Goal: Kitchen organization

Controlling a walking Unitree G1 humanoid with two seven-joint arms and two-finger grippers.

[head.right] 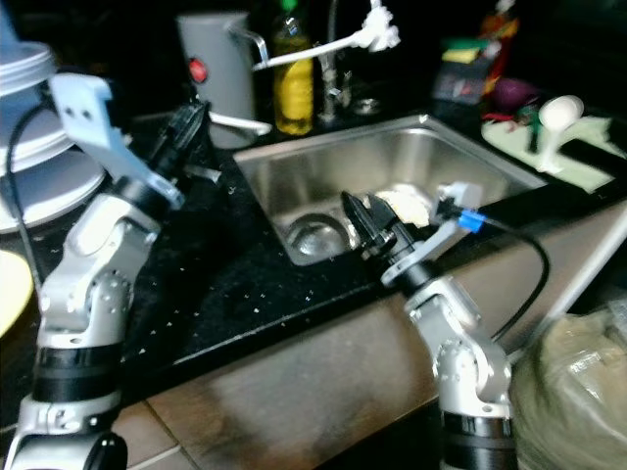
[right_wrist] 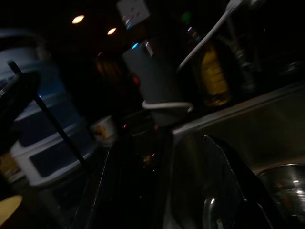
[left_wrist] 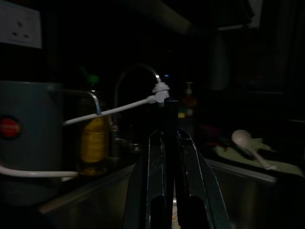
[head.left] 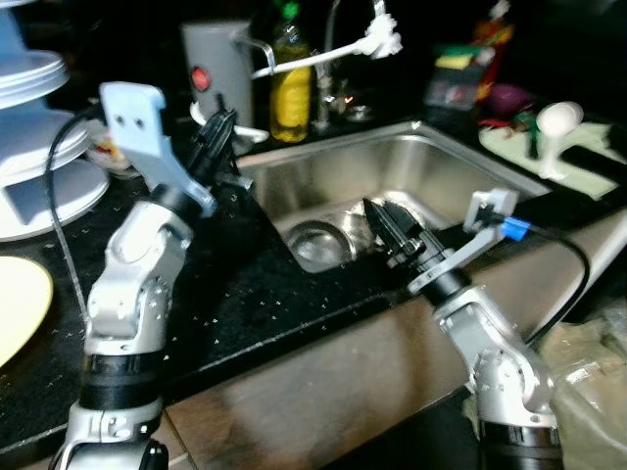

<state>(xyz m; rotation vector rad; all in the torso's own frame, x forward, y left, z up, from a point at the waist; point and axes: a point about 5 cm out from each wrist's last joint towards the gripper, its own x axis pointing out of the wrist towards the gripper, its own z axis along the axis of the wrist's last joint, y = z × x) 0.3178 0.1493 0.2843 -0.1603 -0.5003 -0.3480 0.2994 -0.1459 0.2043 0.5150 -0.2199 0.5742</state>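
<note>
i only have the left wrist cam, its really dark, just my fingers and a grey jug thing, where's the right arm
Observer: The right gripper is over the front edge of the sink, fingers pointing into the basin.
Operator: anything in the sink
Observer: A round metal bowl sits on the sink floor, just beside the right gripper's fingertips.
Operator: and where's my left one from above
Observer: The left gripper is raised over the black counter at the sink's left corner, near the grey jug.
Operator: whats left of me
Observer: A tall, tiered bluish-white container stands on the counter's far left.
</note>
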